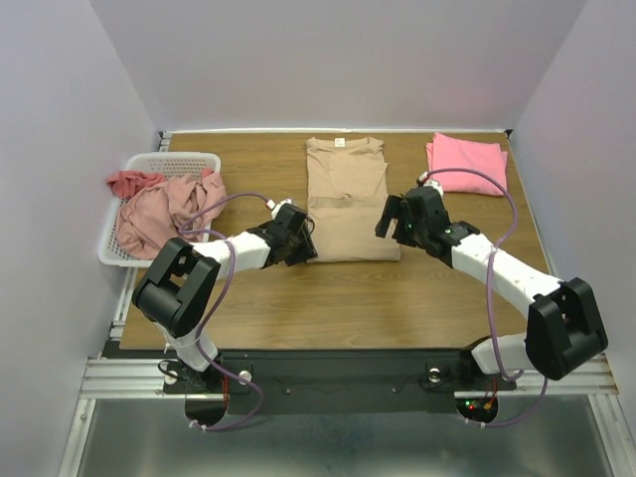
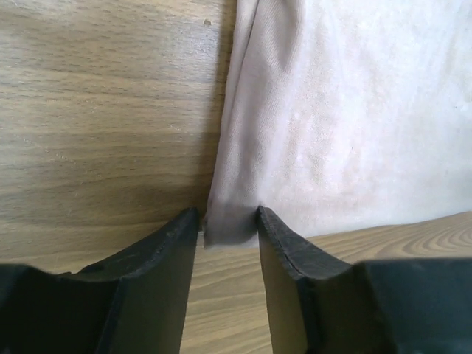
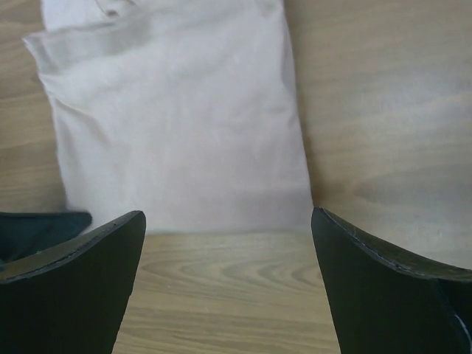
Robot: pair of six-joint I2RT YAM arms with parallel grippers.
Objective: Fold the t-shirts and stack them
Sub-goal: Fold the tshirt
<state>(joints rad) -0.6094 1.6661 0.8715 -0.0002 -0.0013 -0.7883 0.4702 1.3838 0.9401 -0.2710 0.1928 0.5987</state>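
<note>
A large tan t-shirt (image 1: 345, 199), folded into a long strip, lies flat mid-table. My left gripper (image 1: 304, 242) is at its near left corner. In the left wrist view the left gripper (image 2: 227, 214) is narrowly open, its jaws straddling that corner of the tan shirt (image 2: 346, 125) on the wood. My right gripper (image 1: 390, 221) is wide open and empty by the shirt's right edge. In the right wrist view it (image 3: 228, 217) faces the near hem of the tan shirt (image 3: 177, 125). A folded bright pink t-shirt (image 1: 465, 154) lies at the back right.
A white mesh basket (image 1: 181, 159) at the left edge holds crumpled dusty-pink (image 1: 164, 209) and salmon-red (image 1: 131, 182) shirts. Purple cables loop over both arms. Walls close the table on three sides.
</note>
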